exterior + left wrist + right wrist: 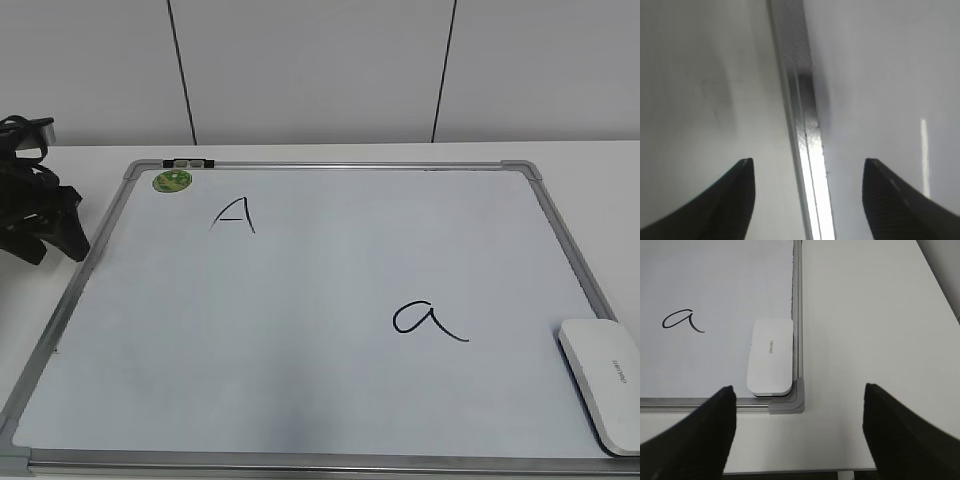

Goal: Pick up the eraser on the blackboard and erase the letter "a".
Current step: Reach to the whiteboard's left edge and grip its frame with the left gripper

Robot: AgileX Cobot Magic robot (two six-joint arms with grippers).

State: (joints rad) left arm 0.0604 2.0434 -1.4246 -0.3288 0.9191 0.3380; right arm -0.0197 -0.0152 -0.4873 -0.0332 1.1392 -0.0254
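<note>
The blackboard (pixel 300 300) is a white board with a silver frame, lying flat on the table. The white eraser (pixel 605 380) lies at its front right corner and also shows in the right wrist view (pixel 771 356). The letter "a" (pixel 428 320) is written in black, left of the eraser, and shows in the right wrist view (pixel 683 321). My right gripper (pixel 799 430) is open and empty, above the table just in front of the board's corner. My left gripper (pixel 807 190) is open and empty, straddling the board's left frame (pixel 802 115); its arm (pixel 35 205) sits at the far left.
A capital "A" (pixel 233 214) and a round green sticker (pixel 171 181) are at the board's back left. A black clip (pixel 188 162) sits on the top frame. The grey corner cap (pixel 790 401) is beside the eraser. White table (pixel 865 340) extends to the right.
</note>
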